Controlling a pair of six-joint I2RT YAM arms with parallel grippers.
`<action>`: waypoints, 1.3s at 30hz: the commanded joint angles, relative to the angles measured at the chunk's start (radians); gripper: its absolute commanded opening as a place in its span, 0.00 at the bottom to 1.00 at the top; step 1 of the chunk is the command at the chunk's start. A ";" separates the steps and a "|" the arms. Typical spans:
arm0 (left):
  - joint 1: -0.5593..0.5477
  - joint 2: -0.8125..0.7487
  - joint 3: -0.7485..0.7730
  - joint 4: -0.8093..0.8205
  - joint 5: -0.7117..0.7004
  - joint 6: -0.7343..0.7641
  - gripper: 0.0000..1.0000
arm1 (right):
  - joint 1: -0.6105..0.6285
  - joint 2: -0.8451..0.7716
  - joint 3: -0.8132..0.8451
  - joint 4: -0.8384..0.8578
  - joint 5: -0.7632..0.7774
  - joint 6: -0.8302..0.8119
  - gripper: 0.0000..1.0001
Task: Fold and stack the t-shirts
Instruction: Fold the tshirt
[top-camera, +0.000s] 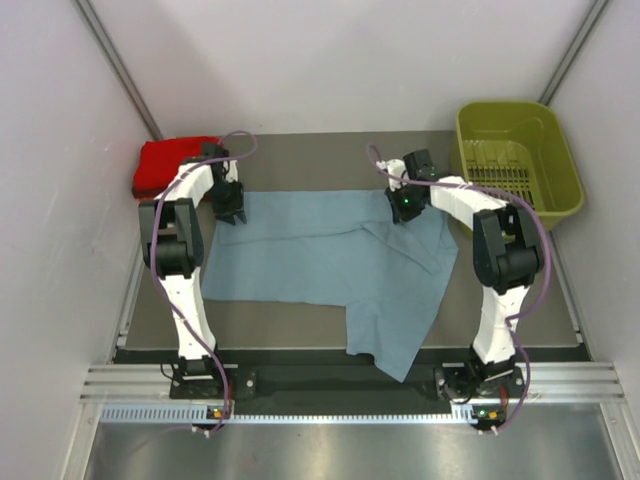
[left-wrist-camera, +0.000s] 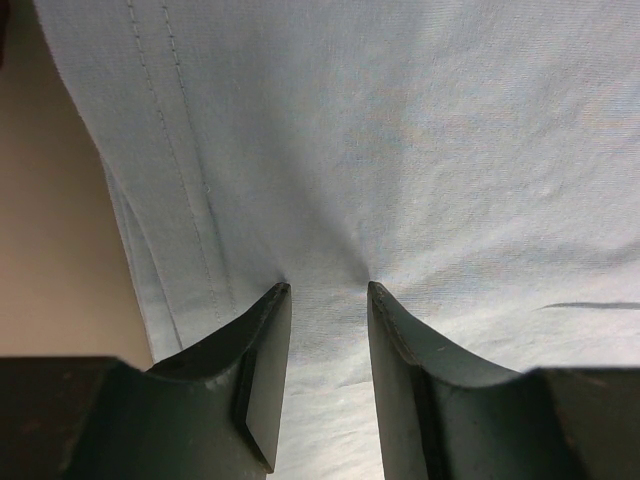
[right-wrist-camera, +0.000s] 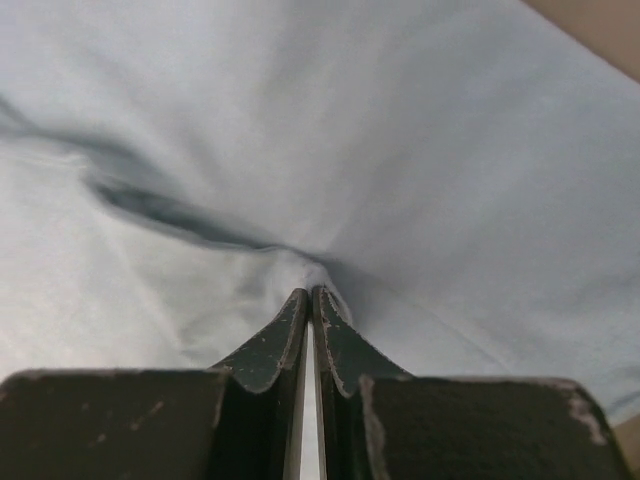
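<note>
Grey-blue soft cloth t-shirt (top-camera: 320, 260) lay spread on the brown desk (top-camera: 270, 322), its long axis running left to right across the arms, with one part trailing toward the near edge right of centre. Both arms reached to its far edge. The left claw (top-camera: 232, 208) stood at the far-left corner, and the left wrist view showed its jaws apart, with the tips pressed down on the cloth and a small pucker gathered between them, just beside the double-stitched hem; it had not gripped anything. The right claw (top-camera: 404, 207) stood near the far-right corner. In the right wrist view its jaws were together, clamped on a raised ridge of the cloth, from which a dark crease ran off to the left. The coming fold seemed to turn on that far edge, since the body of the shirt lay from both claws toward the arm bases, so a pull toward the bases would likely lay it over itself once the left jaws came together. A bright red folded cloth shirt (top-camera: 165, 165) sat at the far-left corner of the desk, nearer the left arm. The olive-green plastic basket (top-camera: 470, 150) at the far right showed only its slotted floor.
</note>
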 joint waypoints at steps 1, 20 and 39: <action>0.004 -0.057 0.007 0.014 0.009 -0.017 0.41 | 0.066 -0.128 0.034 -0.034 -0.049 0.004 0.05; 0.008 -0.060 0.010 0.019 0.009 -0.016 0.41 | 0.188 -0.406 -0.220 -0.005 -0.005 0.151 0.39; 0.010 -0.049 0.002 0.011 -0.017 0.001 0.41 | 0.042 -0.082 -0.019 0.026 -0.001 0.115 0.31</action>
